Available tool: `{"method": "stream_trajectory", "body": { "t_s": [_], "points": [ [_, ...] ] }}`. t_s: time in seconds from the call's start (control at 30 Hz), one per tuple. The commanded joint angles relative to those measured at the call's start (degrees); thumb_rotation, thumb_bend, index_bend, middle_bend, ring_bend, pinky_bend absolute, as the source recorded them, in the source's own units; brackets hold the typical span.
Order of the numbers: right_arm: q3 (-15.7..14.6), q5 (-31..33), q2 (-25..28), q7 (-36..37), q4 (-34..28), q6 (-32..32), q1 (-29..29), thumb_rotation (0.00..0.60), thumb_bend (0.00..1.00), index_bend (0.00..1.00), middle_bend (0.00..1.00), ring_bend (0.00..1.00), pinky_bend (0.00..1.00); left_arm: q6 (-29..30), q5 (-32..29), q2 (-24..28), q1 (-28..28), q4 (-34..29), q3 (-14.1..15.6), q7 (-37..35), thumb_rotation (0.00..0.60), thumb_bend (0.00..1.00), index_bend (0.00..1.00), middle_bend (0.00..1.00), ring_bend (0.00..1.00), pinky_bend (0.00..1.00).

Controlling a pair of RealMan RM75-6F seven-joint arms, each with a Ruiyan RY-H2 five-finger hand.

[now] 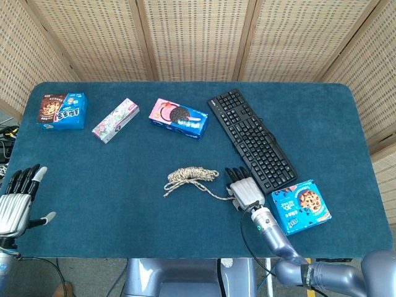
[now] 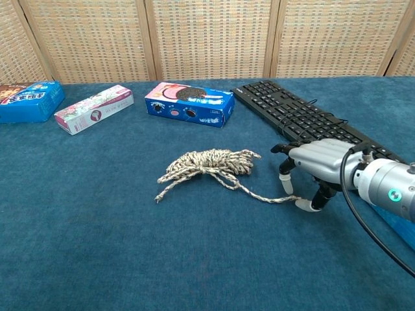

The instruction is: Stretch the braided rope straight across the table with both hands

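Observation:
The braided rope (image 2: 209, 162) lies in a loose coiled bundle mid-table, and a thin tail runs right from it to a free end. In the head view the rope (image 1: 191, 175) sits just left of my right hand (image 1: 245, 192). My right hand (image 2: 316, 163) is palm down over the tail's end. Its fingertips (image 2: 283, 184) and thumb stand on either side of the end, with the thumb tip touching the cloth beside it. No grip on the rope shows. My left hand (image 1: 17, 201) hangs at the table's front left edge, fingers spread, holding nothing.
A black keyboard (image 1: 250, 140) lies diagonally just behind my right hand. A blue cookie box (image 1: 301, 205) sits to that hand's right. Along the far side lie a pink-and-blue cookie box (image 1: 178, 118), a slim pink box (image 1: 116, 120) and a blue box (image 1: 61, 110).

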Motion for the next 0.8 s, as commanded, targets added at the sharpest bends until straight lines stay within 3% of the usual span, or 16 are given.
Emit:
{"method": "stream_trajectory", "body": {
  "t_s": [0.03,0.33,0.57,0.8],
  "points": [
    [-0.1,-0.3,-0.1,0.4,0.4,-0.1,0.1,0.600,0.37,0.52,0.00,0.00,0.00,0.0,0.1,-0.1,0.0,0.0,0.0,0.1,0.600,0.00,0.00,0.00,0.00,0.00],
    [-0.4,-0.1,-0.3,0.6,1.0,-0.5,0.3,0.600,0.38,0.54,0.00,0.00,0.00,0.0,0.1,-0.3,-0.1,-0.1,0.1,0.5,0.600,0.00,0.00,0.00,0.00,0.00],
    [-0.3,0.1,-0.6,0.4,1.2,-0.5,0.7,0.600,0.48,0.59,0.00,0.00,0.00,-0.1,0.1,-0.3,-0.1,-0.1,0.2,0.5,0.600,0.00,0.00,0.00,0.00,0.00],
    [-0.6,-2.0,-0.6,0.9,1.5,0.3,0.9,0.600,0.49,0.63,0.00,0.00,0.00,-0.5,-0.1,-0.4,-0.2,0.2,0.2,0.3,0.600,0.00,0.00,0.00,0.00,0.00]
  ]
}}
